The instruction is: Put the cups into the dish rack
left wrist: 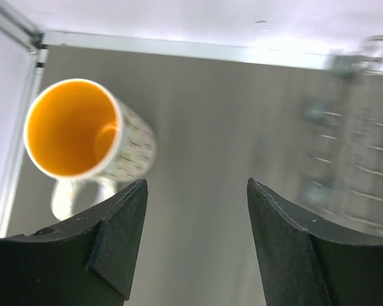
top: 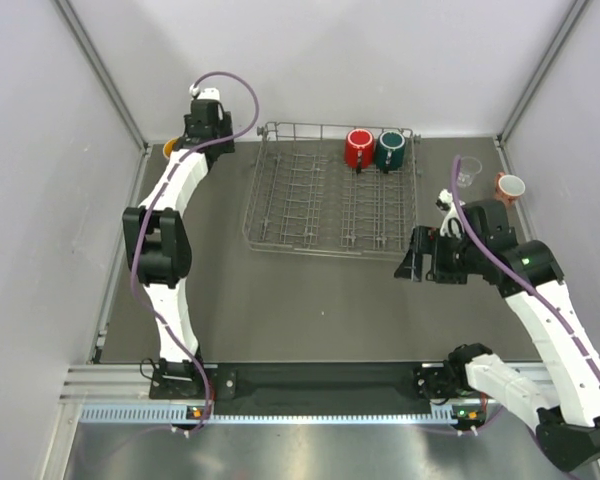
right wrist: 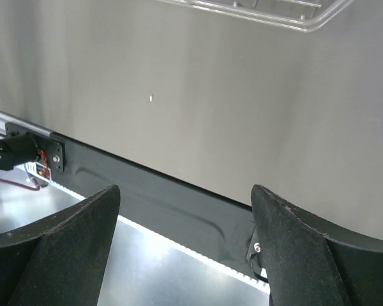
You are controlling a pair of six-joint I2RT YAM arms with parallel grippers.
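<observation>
The grey wire dish rack (top: 310, 200) stands at the middle back of the table. A red mug (top: 359, 148) and a dark green mug (top: 391, 150) sit in its far right corner. The white speckled mug with orange inside (left wrist: 83, 137) stands upright at the far left, just ahead and left of my open, empty left gripper (left wrist: 196, 191); in the top view this mug (top: 169, 149) peeks out beside the left gripper (top: 202, 138). The clear glass (top: 467, 173) and the salmon-pink mug (top: 510, 187) stand right of the rack. My right gripper (top: 410, 266) is open and empty, off the rack's near right corner.
The rack (left wrist: 360, 146) shows blurred at the right of the left wrist view, and its near edge (right wrist: 274, 14) at the top of the right wrist view. The black base plate (right wrist: 166, 191) lies along the near edge. Enclosure walls stand close on the left, back and right.
</observation>
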